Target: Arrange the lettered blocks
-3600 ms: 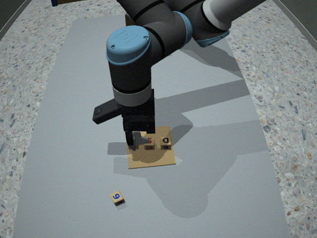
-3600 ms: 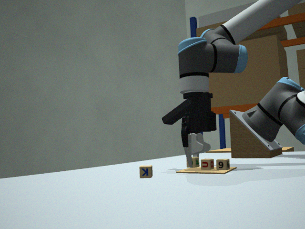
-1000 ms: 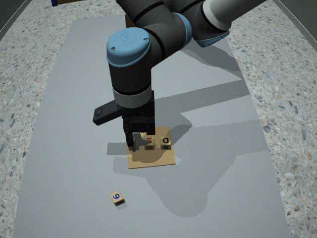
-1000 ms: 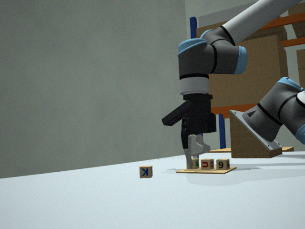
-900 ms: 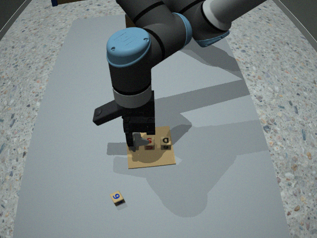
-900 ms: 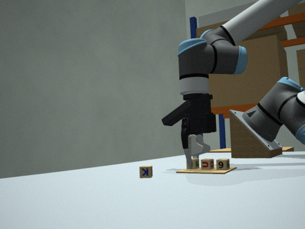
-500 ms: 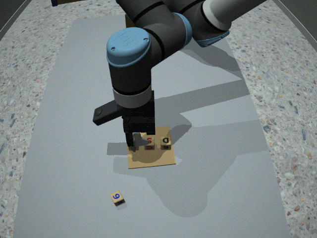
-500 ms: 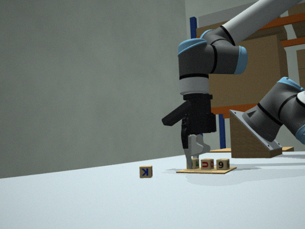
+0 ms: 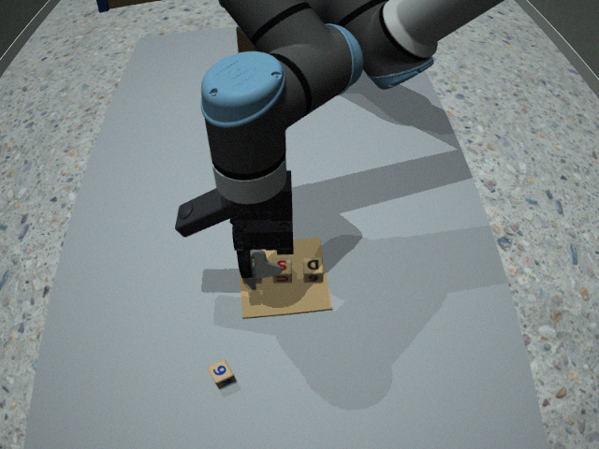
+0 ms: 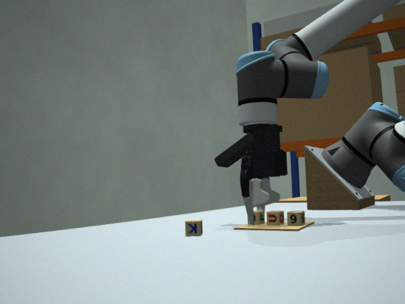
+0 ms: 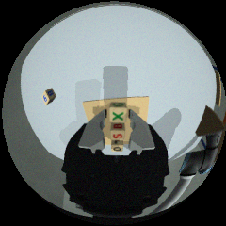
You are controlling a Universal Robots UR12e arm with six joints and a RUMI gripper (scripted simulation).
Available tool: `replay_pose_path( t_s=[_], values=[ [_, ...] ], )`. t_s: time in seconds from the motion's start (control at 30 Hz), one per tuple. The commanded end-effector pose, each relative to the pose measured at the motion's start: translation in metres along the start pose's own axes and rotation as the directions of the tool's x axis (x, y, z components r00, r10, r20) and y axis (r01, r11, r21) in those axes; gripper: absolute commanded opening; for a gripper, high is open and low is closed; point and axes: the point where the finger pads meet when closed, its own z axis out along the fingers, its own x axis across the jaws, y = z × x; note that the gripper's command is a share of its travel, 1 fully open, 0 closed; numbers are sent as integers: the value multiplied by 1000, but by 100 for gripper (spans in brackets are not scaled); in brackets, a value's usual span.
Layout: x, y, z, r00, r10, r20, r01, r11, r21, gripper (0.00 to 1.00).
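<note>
My end effector (image 9: 264, 278) (image 10: 255, 216) (image 11: 118, 114) stands partly open around the wooden cube with the green X (image 9: 258, 279) (image 10: 259, 217) (image 11: 118, 115), gripping nothing. It ends the D-S-X order seen from the base. I count 3 blocks on 1 tan square mat (image 9: 316, 299) (image 10: 274, 228) (image 11: 142, 105), 1 blue-marked wooden cube (image 9: 221, 373) (image 10: 193, 227) (image 11: 48, 96) off it.
</note>
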Motion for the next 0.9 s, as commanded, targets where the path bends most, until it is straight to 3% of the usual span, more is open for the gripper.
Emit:
replay_pose_path(
  t_s=[0.0, 0.4, 0.63, 0.7, 0.87],
  values=[
    [-1, 0, -1, 1000, 0, 1, 0, 1000, 1, 28],
    [-1, 0, -6, 1000, 0, 1, 0, 1000, 1, 28],
    [-1, 0, -34, 1000, 0, 1, 0, 1000, 1, 28],
    [-1, 0, -34, 1000, 0, 1, 0, 1000, 1, 28],
    [0, 0, -61, 1000, 0, 1, 0, 1000, 1, 28]
  ],
)
